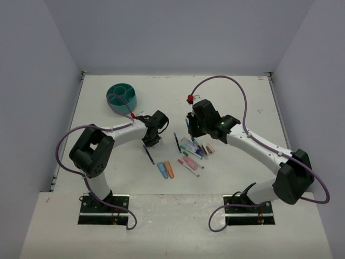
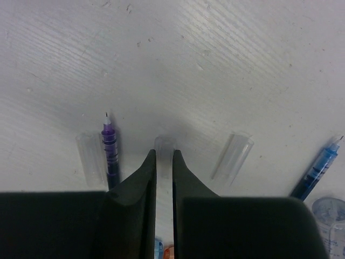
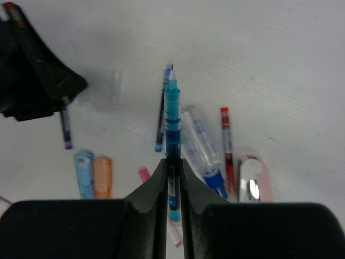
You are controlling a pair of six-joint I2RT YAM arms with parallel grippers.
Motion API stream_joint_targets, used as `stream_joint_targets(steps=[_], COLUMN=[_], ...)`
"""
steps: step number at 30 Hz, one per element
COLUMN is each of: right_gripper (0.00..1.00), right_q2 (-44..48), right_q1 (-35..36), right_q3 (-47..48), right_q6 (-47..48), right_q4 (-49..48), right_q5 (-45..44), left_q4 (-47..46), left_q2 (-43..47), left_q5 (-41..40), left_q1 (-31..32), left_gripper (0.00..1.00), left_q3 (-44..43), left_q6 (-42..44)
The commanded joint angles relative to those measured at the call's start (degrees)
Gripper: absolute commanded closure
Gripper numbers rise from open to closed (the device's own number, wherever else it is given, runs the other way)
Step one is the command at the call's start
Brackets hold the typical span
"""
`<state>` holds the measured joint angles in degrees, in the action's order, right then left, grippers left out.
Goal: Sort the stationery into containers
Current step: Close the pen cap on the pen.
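Two arms are seen, the left arm (image 1: 116,135) and the right arm (image 1: 259,148), each built of smooth white tubular links joined by bulky, rounded black joint housings. A thin purple-grey cable (image 1: 60,151) is looped loosely along the left arm, and a matching purple-grey cable (image 1: 226,78) is arched over the right one. Each arm is bolted to a flat black base plate (image 1: 103,208) crossed by a pale metal rail. A small red fitting (image 1: 190,98) is carried near the right wrist, and a tiny green light (image 1: 221,123) is lit beside it. The left gripper (image 2: 163,156) and right gripper (image 3: 172,163) are formed of matte black, wedge-shaped fingers tapering from broad blocks.
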<state>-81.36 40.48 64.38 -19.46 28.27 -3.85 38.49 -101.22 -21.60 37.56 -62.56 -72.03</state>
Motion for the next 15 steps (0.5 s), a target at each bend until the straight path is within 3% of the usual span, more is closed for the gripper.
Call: stream_joint_targets(steps=[1, 4, 7, 15], right_gripper=[1.0, 1.0, 1.0, 1.0], right_q2=[6.0, 9.8, 13.0, 12.6], right_q1=[0.1, 0.1, 1.2, 9.2], right_q3=[-5.7, -12.8, -18.1, -12.9], right_q6=[-0.3, -5.3, -10.3, -11.3], right_q4=[-12.3, -24.8, -38.4, -43.1], right_q5=[17.1, 26.3, 29.8, 19.3], left_q4=[-3.4, -8.6, -13.8, -37.1], left_q2=[11.2, 19.5, 26.9, 43.8], left_q5=[-5.1, -5.5, -5.2, 8.2], left_q1=[0.2, 0.1, 0.2, 0.1], left_gripper=[1.0, 1.0, 1.0, 1.0], left_q3=[-0.3, -0.9, -0.8, 9.5], left_q6=[9.0, 16.1, 22.5, 30.3])
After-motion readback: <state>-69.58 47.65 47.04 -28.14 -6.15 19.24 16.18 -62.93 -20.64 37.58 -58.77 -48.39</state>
